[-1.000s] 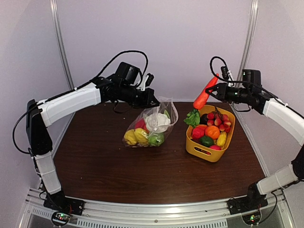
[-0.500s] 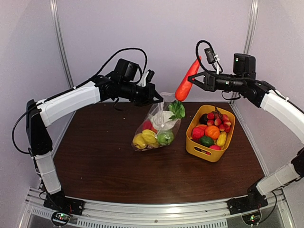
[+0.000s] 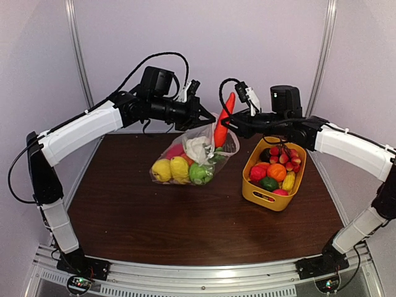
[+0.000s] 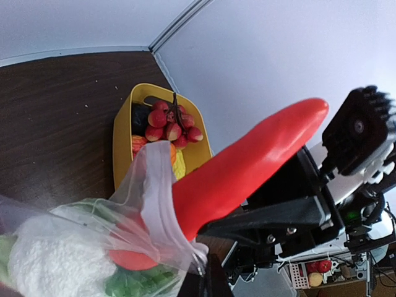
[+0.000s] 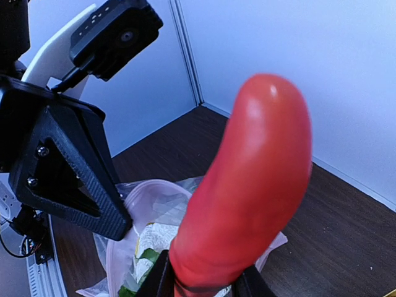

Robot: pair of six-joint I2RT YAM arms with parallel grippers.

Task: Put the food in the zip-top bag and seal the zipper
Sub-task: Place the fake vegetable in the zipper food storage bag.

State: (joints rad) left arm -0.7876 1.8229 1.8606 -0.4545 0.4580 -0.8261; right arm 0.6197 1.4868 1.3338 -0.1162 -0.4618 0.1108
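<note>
Your left gripper (image 3: 206,120) is pinched shut on the bag (image 3: 189,162) rim. Your right gripper (image 3: 230,121) clamps the carrot (image 3: 221,124), its low end entering the mouth. Several pieces are inside, more wait in the basket (image 3: 258,195), and the zipper is unsealed.

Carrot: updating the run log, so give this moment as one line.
left pincer: shut on bag; right pincer: shut on carrot; carrot: leaf end in bag mouth; bag: unsealed
</note>
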